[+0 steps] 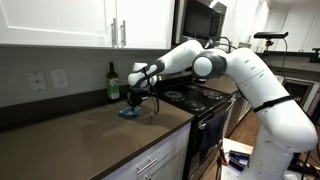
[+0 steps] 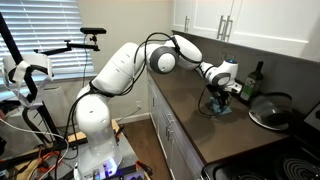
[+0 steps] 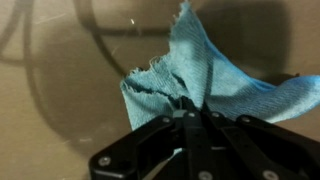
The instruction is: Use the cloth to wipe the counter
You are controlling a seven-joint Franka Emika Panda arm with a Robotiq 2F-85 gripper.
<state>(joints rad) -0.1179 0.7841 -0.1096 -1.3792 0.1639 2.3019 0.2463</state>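
Light blue terry cloth (image 3: 205,85) pinched in the black gripper (image 3: 190,108), down on the counter.
Jaws are clamped tight on a bunched fold of it, and the rest fans out over the dark brown countertop (image 1: 80,135). In an exterior view the cloth sits just in front of the dark green glass bottle (image 1: 112,82) by the wall. The black stovetop (image 1: 195,97) is further along from that bottle.

Blue cloth (image 3: 205,65) running off the wrist view's right edge, hand (image 3: 188,108) being cropped by the bottom edge, its tips disappearing into the folds, cloth (image 1: 130,113) (image 2: 219,108) appearing too small in both exterior views to show its shape
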